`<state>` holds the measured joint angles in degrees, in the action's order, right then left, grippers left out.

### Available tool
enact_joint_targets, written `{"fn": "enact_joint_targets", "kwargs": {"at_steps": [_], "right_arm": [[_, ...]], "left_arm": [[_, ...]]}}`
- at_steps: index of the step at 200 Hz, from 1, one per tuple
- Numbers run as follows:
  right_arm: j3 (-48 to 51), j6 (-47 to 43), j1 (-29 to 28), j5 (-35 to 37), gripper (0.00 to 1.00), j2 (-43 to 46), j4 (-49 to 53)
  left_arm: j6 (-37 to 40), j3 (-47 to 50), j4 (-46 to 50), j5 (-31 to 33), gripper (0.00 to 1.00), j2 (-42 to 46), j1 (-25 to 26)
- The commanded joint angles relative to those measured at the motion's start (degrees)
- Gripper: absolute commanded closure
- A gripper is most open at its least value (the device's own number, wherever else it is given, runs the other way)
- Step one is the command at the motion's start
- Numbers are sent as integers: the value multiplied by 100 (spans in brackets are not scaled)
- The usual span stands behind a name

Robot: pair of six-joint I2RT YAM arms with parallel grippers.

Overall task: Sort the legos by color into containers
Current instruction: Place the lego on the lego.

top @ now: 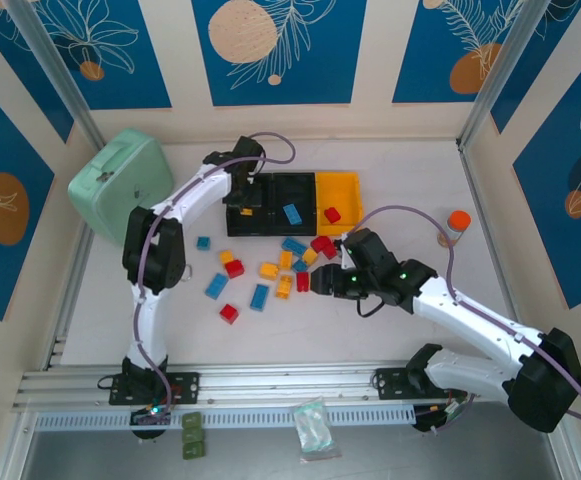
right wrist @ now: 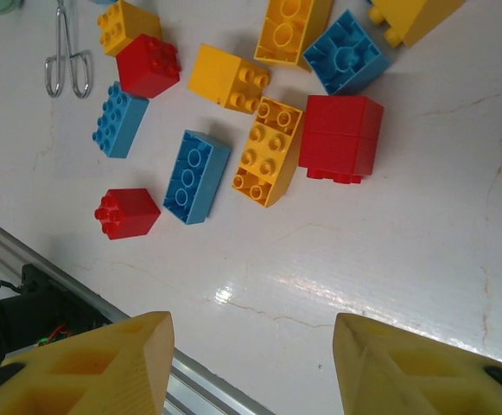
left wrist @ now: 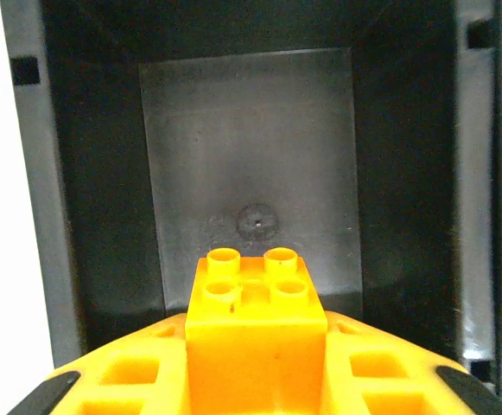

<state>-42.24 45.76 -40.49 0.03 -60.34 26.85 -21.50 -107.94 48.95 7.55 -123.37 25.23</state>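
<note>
Pinching a yellow brick (left wrist: 255, 324) by its flat sides over a black bin (left wrist: 246, 147), my left gripper (top: 248, 195) holds what I judge light, rigid, slick; my right gripper (right wrist: 251, 350) gapes empty above loose legos (right wrist: 268, 162).

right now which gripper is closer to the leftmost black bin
Left. The left gripper holds a yellow brick right over that black bin; the right gripper hangs open over the loose legos, farther off.

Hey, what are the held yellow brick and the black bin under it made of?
The yellow brick looks like moulded plastic: crisp studs, soft sheen. The black bin seems hard plastic too, semi-gloss, its floor dulled by scuffs, with a round moulding mark.
</note>
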Motion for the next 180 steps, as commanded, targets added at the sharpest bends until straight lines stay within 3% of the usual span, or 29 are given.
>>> {"fn": "enact_joint_targets", "kwargs": {"at_steps": [1, 72, 109, 126, 180], "right_arm": [[58, 86, 76, 59, 48, 133, 81], [162, 178, 88, 86, 48, 198, 80], [207, 222, 90, 126, 48, 206, 57], [192, 221, 94, 155, 47, 198, 62], [-85, 220, 220, 320, 46, 18, 528]], "left_arm": [[57, -223, 186, 148, 74, -147, -92], [-29, -363, 106, -104, 66, -411, -99], [-39, -361, 188, -199, 53, -333, -89], [-26, -293, 221, -242, 47, -192, -80], [51, 596, -83, -730, 44, 878, 16]]}}
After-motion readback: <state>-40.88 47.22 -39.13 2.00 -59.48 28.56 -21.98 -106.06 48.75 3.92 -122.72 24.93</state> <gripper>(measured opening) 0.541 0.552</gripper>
